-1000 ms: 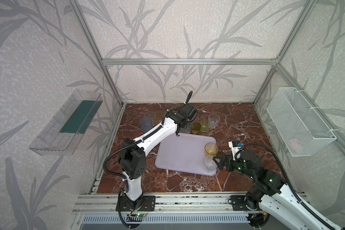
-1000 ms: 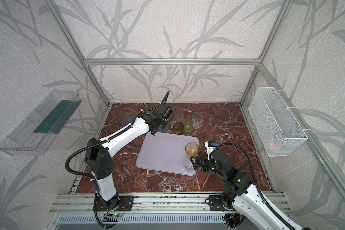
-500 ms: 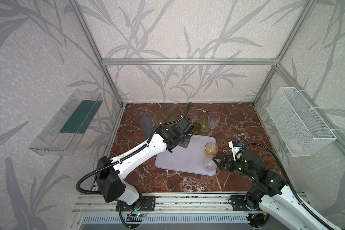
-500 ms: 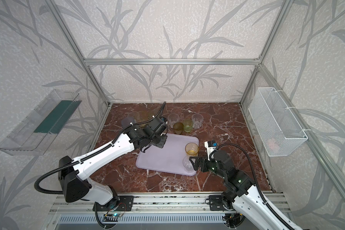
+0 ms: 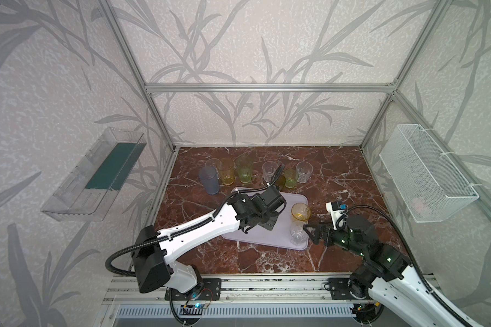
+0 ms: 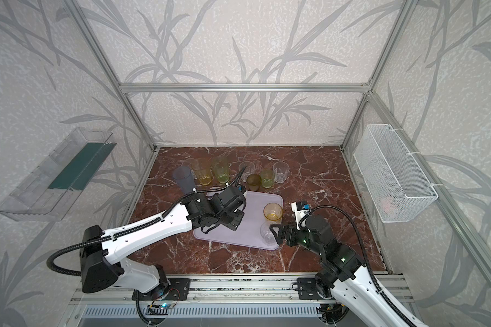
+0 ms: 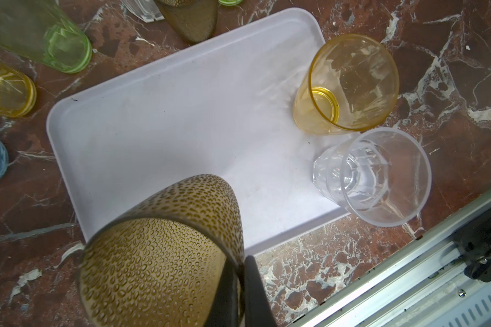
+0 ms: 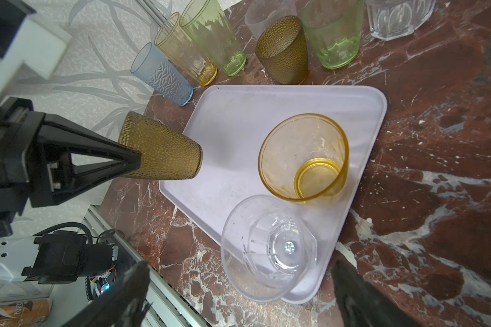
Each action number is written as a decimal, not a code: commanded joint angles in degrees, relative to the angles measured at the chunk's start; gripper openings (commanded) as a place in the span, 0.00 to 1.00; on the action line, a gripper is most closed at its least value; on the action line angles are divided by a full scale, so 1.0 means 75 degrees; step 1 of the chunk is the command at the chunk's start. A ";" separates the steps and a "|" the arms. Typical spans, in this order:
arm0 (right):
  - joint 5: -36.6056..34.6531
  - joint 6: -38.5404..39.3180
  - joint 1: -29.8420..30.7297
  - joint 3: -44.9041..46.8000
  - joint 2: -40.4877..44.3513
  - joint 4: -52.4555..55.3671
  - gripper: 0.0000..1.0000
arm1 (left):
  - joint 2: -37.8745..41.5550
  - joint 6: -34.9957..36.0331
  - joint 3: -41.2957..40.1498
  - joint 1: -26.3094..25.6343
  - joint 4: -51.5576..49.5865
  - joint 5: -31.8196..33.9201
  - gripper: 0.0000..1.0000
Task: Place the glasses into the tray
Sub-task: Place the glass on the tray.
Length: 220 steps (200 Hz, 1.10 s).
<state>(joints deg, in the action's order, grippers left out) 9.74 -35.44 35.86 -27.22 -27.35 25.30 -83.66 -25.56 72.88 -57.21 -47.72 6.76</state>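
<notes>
Tray: large flat pale lavender plastic tray (image 5: 278, 236), rectangular with rounded corners and a low rim, lies on the red-brown marble tabletop (image 5: 340, 172), turned slightly from the table's front edge.
Left gripper: the left gripper (image 7: 240, 271) is clamped on the rim of a dark amber-brown dimpled tumbler (image 7: 159, 249), one finger inside the mouth and one outside.
Held glass: it is lifted over the tray's near edge on the left arm's side, base toward the tray. In both top views the wrist hides it.
Right gripper: the right gripper (image 5: 309, 234) stands wide open and holds nothing. Its fingers (image 8: 131, 294) flank a short clear faceted tumbler (image 8: 267, 249) without touching it.
On the tray: the faceted glass stands upright in the near corner on the right arm's side. A short yellow translucent tumbler (image 8: 304, 158) stands upright just beside it, farther back.
Off the tray: a row stands on the marble just beyond the far edge, made up of a tall grey-blue textured tumbler (image 5: 209, 181), tall yellow tumbler (image 5: 226, 175), tall pale-green tumbler (image 5: 244, 172), second amber-brown tumbler (image 6: 253, 181) and short green tumbler (image 5: 291, 178).
Clear glasses there: rear clear tumbler (image 5: 212, 163) behind the grey-blue one, middle clear tumbler (image 5: 268, 171) beside the pale-green one, end clear tumbler (image 5: 304, 171) toward the right arm's side.
Walls: clear plastic shelf (image 5: 97, 175) on one side, white wire mesh basket (image 5: 425, 175) opposite.
</notes>
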 commanded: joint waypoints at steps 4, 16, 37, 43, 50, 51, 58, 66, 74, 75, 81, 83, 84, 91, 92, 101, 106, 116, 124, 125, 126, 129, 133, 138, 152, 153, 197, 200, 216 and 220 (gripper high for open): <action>0.0219 -0.0058 -0.0034 0.0060 0.0261 0.0131 0.99 | -0.0153 -0.0177 -0.0003 -0.0125 0.0093 -0.0048 0.00; 0.0262 -0.0050 -0.0030 0.0067 0.0358 0.0151 0.99 | -0.0240 -0.0178 -0.0003 -0.0160 0.0145 -0.0064 0.00; 0.0242 -0.0042 -0.0032 0.0079 0.0448 0.0249 0.99 | -0.0395 -0.0172 -0.0006 -0.0207 0.0352 -0.0180 0.00; 0.0224 -0.0043 -0.0034 0.0079 0.0461 0.0289 0.99 | -0.0450 -0.0167 -0.0004 -0.0232 0.0419 -0.0249 0.00; 0.0204 -0.0033 -0.0035 0.0079 0.0469 0.0324 0.99 | -0.0526 -0.0138 0.0020 -0.0244 0.0472 -0.0339 0.00; 0.0203 -0.0027 -0.0035 0.0079 0.0470 0.0333 0.99 | -0.0540 -0.0140 0.0026 -0.0240 0.0470 -0.0345 0.00; 0.0202 -0.0032 -0.0034 0.0097 0.0465 0.0351 0.99 | -0.0623 -0.0112 0.0060 -0.0248 0.0484 -0.0389 0.00; 0.0203 -0.0044 -0.0034 0.0101 0.0462 0.0372 0.99 | -0.0726 -0.0108 0.0099 -0.0276 0.0489 -0.0398 0.00; 0.0202 -0.0066 -0.0026 0.0123 0.0489 0.0384 0.99 | -0.0814 -0.0106 0.0130 -0.0291 0.0488 -0.0410 0.00; 0.0202 -0.0067 -0.0024 0.0124 0.0492 0.0386 0.99 | -0.0824 -0.0107 0.0134 -0.0292 0.0490 -0.0416 0.00; 0.0203 -0.0078 -0.0029 0.0142 0.0499 0.0388 0.99 | -0.0892 -0.0107 0.0158 -0.0290 0.0491 -0.0432 0.00; 0.0202 -0.0079 -0.0033 0.0147 0.0511 0.0388 0.99 | -0.0919 -0.0107 0.0166 -0.0293 0.0492 -0.0433 0.00; 0.0208 -0.0079 -0.0034 0.0154 0.0514 0.0388 0.99 | -0.0923 -0.0107 0.0170 -0.0293 0.0492 -0.0439 0.00; 0.0184 -0.0098 -0.0032 0.0171 0.0566 0.0378 0.99 | -0.0989 -0.0116 0.0184 -0.0290 0.0497 -0.0465 0.00; 0.0181 -0.0100 -0.0033 0.0172 0.0577 0.0389 0.99 | -0.1000 -0.0118 0.0190 -0.0292 0.0506 -0.0472 0.00; 0.0165 -0.0097 -0.0029 0.0202 0.0642 0.0399 0.99 | -0.1071 -0.0130 0.0208 -0.0300 0.0534 -0.0492 0.00; 0.0139 -0.0095 -0.0028 0.0206 0.0676 0.0418 0.99 | -0.1116 -0.0131 0.0219 -0.0295 0.0556 -0.0513 0.00; 0.0088 -0.0086 -0.0035 0.0228 0.0787 0.0458 0.99 | -0.1177 -0.0146 0.0225 -0.0302 0.0585 -0.0538 0.00; 0.0057 -0.0074 -0.0024 0.0231 0.0863 0.0492 0.99 | -0.1218 -0.0148 0.0242 -0.0316 0.0601 -0.0562 0.00; 0.0057 -0.0074 -0.0024 0.0231 0.0863 0.0492 0.99 | -0.1225 -0.0151 0.0243 -0.0317 0.0599 -0.0562 0.00; 0.0053 -0.0074 -0.0023 0.0231 0.0866 0.0493 0.99 | -0.1235 -0.0153 0.0243 -0.0311 0.0604 -0.0562 0.00; 0.0037 -0.0062 -0.0029 0.0231 0.0900 0.0524 0.99 | -0.1252 -0.0154 0.0249 -0.0316 0.0603 -0.0566 0.00; 0.0021 -0.0056 -0.0031 0.0231 0.0924 0.0538 0.99 | -0.1272 -0.0165 0.0249 -0.0313 0.0615 -0.0587 0.00; 0.0004 -0.0046 -0.0025 0.0231 0.0958 0.0569 0.99 | -0.1298 -0.0166 0.0255 -0.0316 0.0618 -0.0624 0.00; -0.0061 -0.0021 -0.0034 0.0231 0.1038 0.0636 0.99 | -0.1375 -0.0209 0.0232 -0.0335 0.0675 -0.0699 0.00; -0.0064 -0.0015 -0.0034 0.0231 0.1048 0.0635 0.99 | -0.1380 -0.0211 0.0232 -0.0332 0.0683 -0.0707 0.00; -0.0126 -0.0009 -0.0025 0.0244 0.1058 0.0689 0.99 | -0.1642 -0.0314 0.0324 -0.0471 0.0745 -0.0948 0.00; -0.0126 -0.0003 -0.0029 0.0240 0.1063 0.0699 0.99 | -0.1648 -0.0318 0.0334 -0.0480 0.0742 -0.0959 0.00; -0.0149 -0.0009 -0.0033 0.0261 0.1080 0.0717 0.99 | -0.1683 -0.0364 0.0381 -0.0580 0.0746 -0.0978 0.00; -0.0156 -0.0009 -0.0027 0.0266 0.1081 0.0719 0.99 | -0.1680 -0.0364 0.0385 -0.0605 0.0750 -0.0989 0.00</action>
<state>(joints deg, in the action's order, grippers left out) 9.41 -35.77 35.83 -25.80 -19.81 29.34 -95.94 -27.11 73.54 -60.60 -42.33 0.21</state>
